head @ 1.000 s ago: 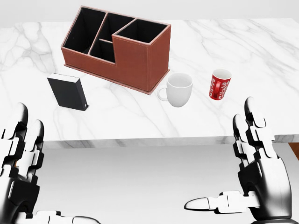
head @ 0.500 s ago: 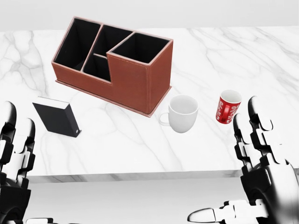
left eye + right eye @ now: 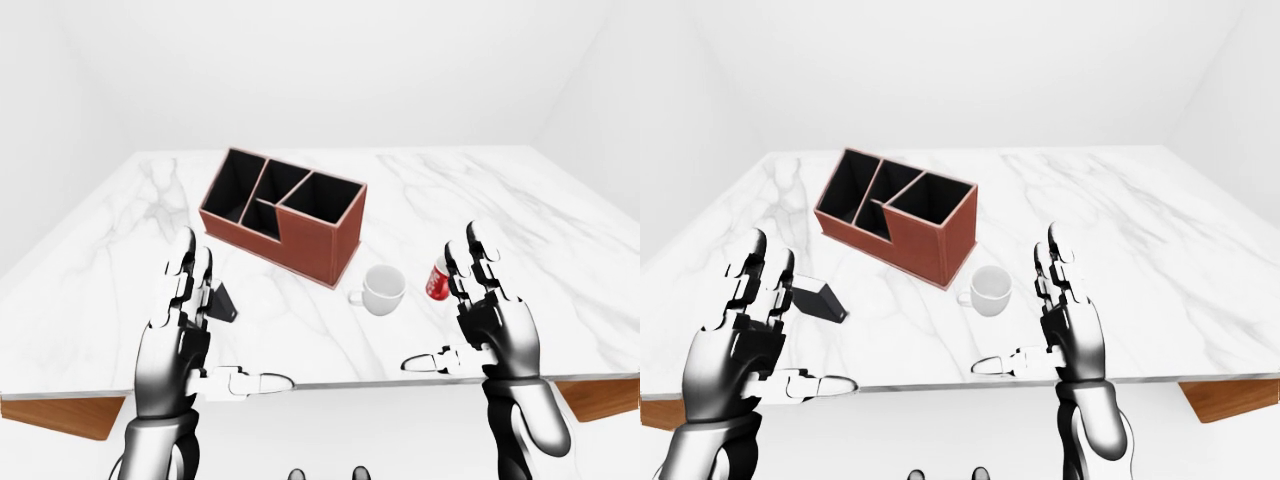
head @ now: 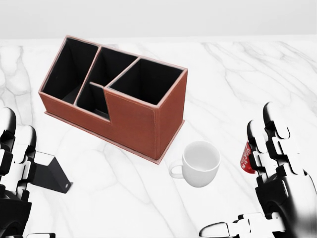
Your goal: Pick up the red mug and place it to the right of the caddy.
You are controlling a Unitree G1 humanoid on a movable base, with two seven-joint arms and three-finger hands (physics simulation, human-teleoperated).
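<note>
The red mug [image 3: 435,281] stands on the white marble table [image 3: 520,205], right of a white mug [image 3: 385,289]. My right hand's fingers [image 4: 270,144] hide most of it in the head view, where only a red sliver [image 4: 245,157] shows. The brown leather caddy [image 3: 283,222] with black compartments sits left of both mugs, at the table's middle. My right hand [image 3: 452,318] is open, palm facing left, well short of the red mug with no fingers round it. My left hand [image 3: 215,330] is open and empty at the lower left.
A small black box [image 4: 49,173] lies on the table in front of the caddy's left end, just past my left hand. The white mug stands between the caddy's right end and the red mug. Brown wood [image 3: 70,415] shows under the table's near edge.
The camera has moved in toward the table: caddy, mugs and box have grown and slid down the head view. The red mug is now mostly behind my right fingers. Both hands stay open.
</note>
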